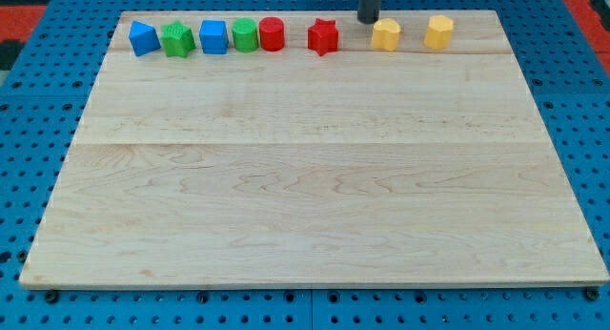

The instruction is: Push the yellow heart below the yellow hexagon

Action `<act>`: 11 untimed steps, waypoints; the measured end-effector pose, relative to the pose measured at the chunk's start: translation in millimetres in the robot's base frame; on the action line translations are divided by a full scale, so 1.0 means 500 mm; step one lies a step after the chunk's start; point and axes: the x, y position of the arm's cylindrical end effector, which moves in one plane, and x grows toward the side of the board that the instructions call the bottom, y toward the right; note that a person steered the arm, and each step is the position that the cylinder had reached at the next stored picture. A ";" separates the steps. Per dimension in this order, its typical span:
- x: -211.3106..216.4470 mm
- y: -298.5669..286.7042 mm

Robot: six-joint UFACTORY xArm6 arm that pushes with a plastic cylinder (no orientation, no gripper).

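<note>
Tip of the rod (369, 21), a bare end with nothing to open or clench, stood at the board's top edge just up-left of the yellow heart (386, 34), close to but apparently not touching it. That heart sat in the top row between the red star (323, 36) and the yellow hexagon (438, 31). From this angle, a push risked glancing off its corner, spinning it rightward into the hexagon and displacing that reference block.

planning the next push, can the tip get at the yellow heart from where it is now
Probably yes. My tip sits just up and to the left of the yellow heart, with nothing between them. The red star and the yellow hexagon stand clear on either side.
</note>
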 end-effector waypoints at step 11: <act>0.169 0.125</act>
